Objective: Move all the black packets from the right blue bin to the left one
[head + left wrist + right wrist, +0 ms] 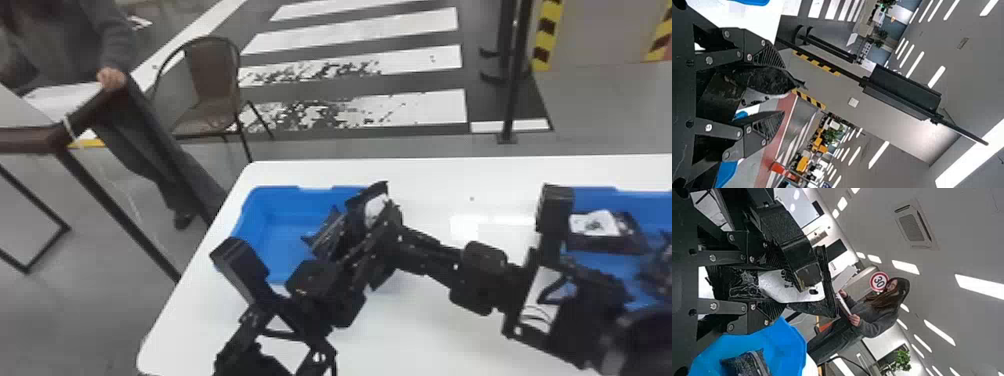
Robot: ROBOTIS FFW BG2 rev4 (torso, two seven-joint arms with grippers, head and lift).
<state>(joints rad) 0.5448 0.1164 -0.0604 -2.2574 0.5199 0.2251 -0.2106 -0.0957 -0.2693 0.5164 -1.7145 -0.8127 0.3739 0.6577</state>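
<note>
"Where's the jointed black metal left arm [237, 350]?"

"It rises from the head view's bottom edge and slants inward, its boxy black wrist housing [240, 270] tilted."

"And the matching jointed black right arm [590, 320]?"

"In from the right edge, stretched across to the left, nearly straight at the wrist. Its own black box [554, 210] stands nearly upright."

"Grippers?"

"The left gripper [355, 230], two flat black fingers, points up and away, fingers spread. The right gripper [430, 250], same build, lies right beside it, fingers closed around what's between them."
</note>
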